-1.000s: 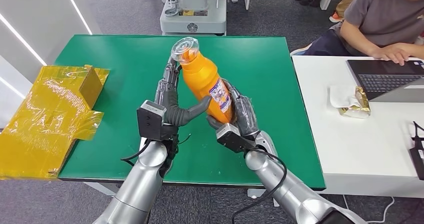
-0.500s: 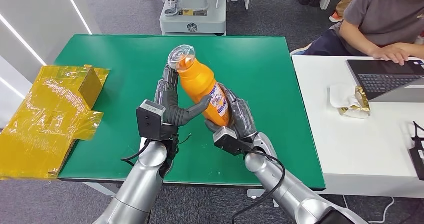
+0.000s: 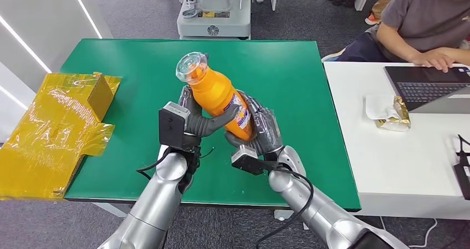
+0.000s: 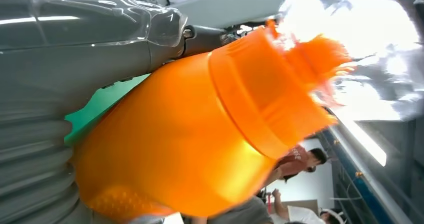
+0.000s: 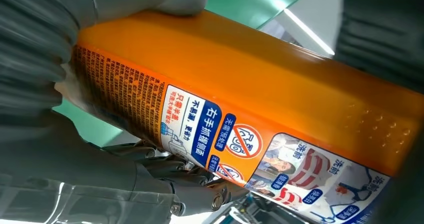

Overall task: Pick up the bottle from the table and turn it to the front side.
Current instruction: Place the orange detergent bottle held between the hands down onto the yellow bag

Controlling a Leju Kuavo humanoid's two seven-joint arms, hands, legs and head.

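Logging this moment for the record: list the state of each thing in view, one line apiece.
Bottle: off the table, tilted, cap up and away from the robot, label toward the right hand.
Cap: on the bottle.
Left hand: holds the bottle, thumb across its front.
Right hand: holds the bottle's lower part.
Yellow-taped box: lying over the table's left edge.
Laptop: open, a person's hand at it.

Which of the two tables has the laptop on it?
The white table on the robot's right, where a person is typing on the laptop. The green table lies under the hands instead.
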